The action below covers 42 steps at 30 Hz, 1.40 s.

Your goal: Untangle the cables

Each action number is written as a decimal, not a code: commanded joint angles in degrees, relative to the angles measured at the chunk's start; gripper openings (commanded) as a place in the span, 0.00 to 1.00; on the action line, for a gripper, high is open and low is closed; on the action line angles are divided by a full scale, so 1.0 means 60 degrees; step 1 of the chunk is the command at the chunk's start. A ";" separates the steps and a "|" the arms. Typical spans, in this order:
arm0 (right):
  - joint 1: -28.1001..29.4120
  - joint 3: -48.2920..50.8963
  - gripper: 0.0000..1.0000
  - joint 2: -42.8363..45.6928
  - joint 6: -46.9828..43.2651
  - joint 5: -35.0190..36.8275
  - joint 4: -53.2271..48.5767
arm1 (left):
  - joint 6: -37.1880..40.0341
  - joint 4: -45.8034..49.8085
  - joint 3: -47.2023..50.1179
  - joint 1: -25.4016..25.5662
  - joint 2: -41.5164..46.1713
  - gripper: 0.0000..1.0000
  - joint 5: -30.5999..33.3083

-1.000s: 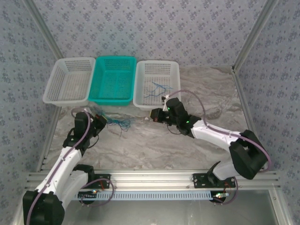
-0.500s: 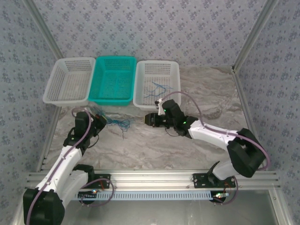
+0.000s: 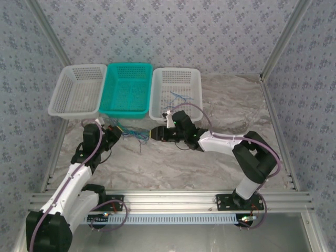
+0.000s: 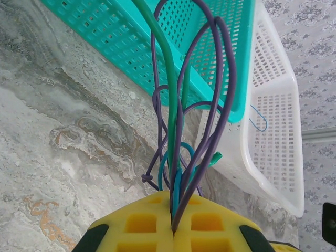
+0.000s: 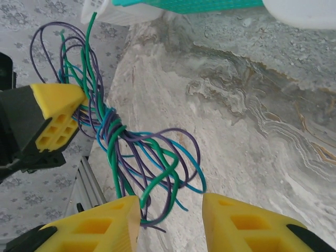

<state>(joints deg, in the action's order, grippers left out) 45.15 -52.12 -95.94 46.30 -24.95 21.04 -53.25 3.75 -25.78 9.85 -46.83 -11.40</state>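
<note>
- Top external: the left gripper (image 3: 112, 132) pinches one end of the cables (image 3: 134, 136), a blue, green and purple tangle. It hangs above the marble table (image 3: 173, 163), at 6 o'clock from the teal basket (image 3: 126, 89). The right gripper (image 3: 156, 134) sits near the tangle, at its 3 o'clock.
- Left wrist: the yellow fingers (image 4: 142, 223) are clamped tight on the strands, which loop toward 12 o'clock across the teal basket's wall. A white basket (image 4: 278, 131) stands at 3 o'clock.
- Right wrist: the right gripper's jaws are spread apart, gripping nothing. The twisted bundle runs from beside its 7 o'clock finger up to the left gripper at 9 o'clock.
</note>
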 commanded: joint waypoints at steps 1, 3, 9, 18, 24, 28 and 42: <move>-0.0061 -0.0310 0.37 -0.0204 0.0149 -0.0187 0.0477 | -0.0104 -0.0317 -0.0028 -0.0059 0.0176 0.00 -0.0268; -0.0068 -0.0291 0.34 -0.0295 0.0185 -0.0149 0.0546 | -0.0118 -0.0304 -0.0023 -0.0049 0.0238 0.00 -0.0281; -0.0082 -0.0322 0.30 -0.0503 0.0252 -0.0040 0.0614 | -0.0135 -0.0277 -0.0034 -0.0058 0.0305 0.00 -0.0290; -0.0090 0.0545 0.35 0.0506 0.0081 0.1479 0.0226 | -0.0104 -0.0269 0.0007 -0.0050 0.0306 0.00 -0.0246; -0.0118 0.0014 0.38 -0.0234 0.0442 0.0482 0.0705 | -0.0155 -0.0493 0.0037 -0.0057 0.0192 0.00 -0.0227; -0.0133 -0.0203 0.32 -0.0685 0.0771 0.0266 0.1183 | -0.0090 -0.0351 -0.0010 -0.0059 0.0253 0.00 -0.0254; -0.0054 -0.0535 0.20 -0.1057 0.0735 0.0148 0.1328 | -0.0089 -0.0394 0.0048 -0.0053 0.0284 0.00 -0.0253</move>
<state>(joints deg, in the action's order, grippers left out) 44.51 -53.71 -101.32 50.39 -23.03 27.64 -53.65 3.16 -25.78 9.74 -45.80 -12.03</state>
